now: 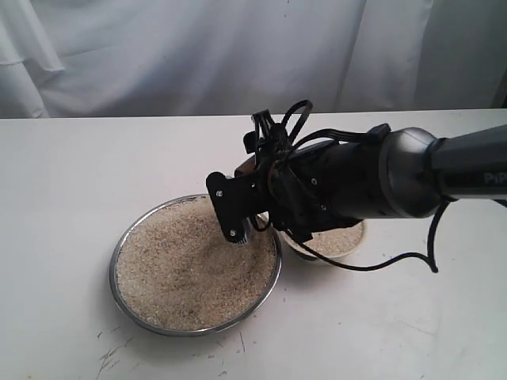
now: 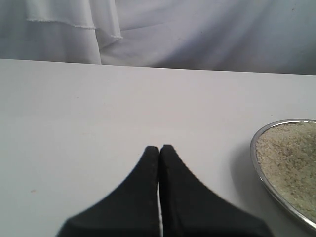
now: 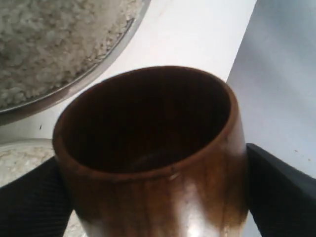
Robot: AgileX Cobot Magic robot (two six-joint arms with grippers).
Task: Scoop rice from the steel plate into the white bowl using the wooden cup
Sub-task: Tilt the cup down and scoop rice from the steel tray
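Observation:
The steel plate [image 1: 119, 252] lies at the table's middle, filled with rice [image 1: 190, 269]. To its right stands the white bowl [image 1: 358, 240], holding some rice and partly covered by the right arm. My right gripper [image 1: 249, 202] hangs over the plate's right rim, shut on the wooden cup [image 1: 245, 167]. In the right wrist view the wooden cup [image 3: 158, 163] fills the frame between two black fingers [image 3: 281, 197]; its dark inside looks empty. The steel plate [image 3: 89, 79] and a bit of the white bowl [image 3: 17, 144] lie beyond it. My left gripper [image 2: 159, 148] is shut on nothing, over bare table beside the steel plate [image 2: 254, 153].
White cloth [image 1: 238, 55] hangs behind the table's far edge. A black cable [image 1: 396, 260] loops down from the right arm near the bowl. Dark scuff marks [image 1: 111, 356] sit at the front left of the white tabletop.

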